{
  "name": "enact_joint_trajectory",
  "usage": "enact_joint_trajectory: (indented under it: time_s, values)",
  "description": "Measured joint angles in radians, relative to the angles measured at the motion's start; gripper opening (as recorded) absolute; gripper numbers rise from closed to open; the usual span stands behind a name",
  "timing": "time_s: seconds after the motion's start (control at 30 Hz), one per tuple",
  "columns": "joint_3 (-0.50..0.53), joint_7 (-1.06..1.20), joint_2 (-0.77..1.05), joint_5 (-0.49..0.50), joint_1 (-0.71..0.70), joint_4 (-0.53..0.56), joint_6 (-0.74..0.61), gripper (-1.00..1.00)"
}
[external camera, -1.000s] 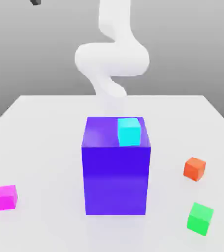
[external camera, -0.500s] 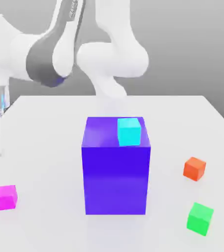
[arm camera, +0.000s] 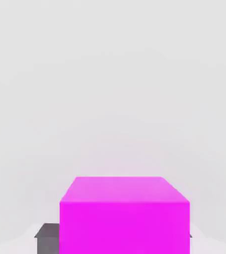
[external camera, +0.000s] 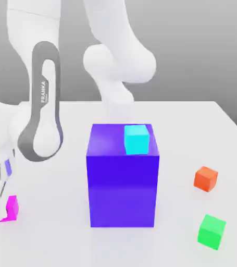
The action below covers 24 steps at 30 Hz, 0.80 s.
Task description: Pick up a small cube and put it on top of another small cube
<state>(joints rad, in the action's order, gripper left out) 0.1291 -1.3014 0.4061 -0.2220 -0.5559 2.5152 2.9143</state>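
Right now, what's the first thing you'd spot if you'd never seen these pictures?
A big purple block stands in the middle of the white table, with a little turquoise cube on top. The white robot arm bends down at the exterior view's left over a pink cube. Orange and green cubes sit at the right.

Soft, even light is falling from above, leaving the white counter (external camera: 193,125) bright and nearly shadowless. The large blue block (external camera: 123,180) is showing a faint sheen on top. In the hand view, the magenta cube (arm camera: 124,216) is glowing, tinting the surface around it pink.
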Motion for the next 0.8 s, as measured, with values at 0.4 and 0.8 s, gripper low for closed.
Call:
enact_joint_trajectory:
  time_s: [0.4, 0.8]
  values:
    - [-0.028, 0.052, -0.166, 0.152, 0.12, -0.052, -0.246, -1.0]
    - [-0.374, 0.396, -0.241, 0.254, 0.386, -0.035, -0.301, -1.0]
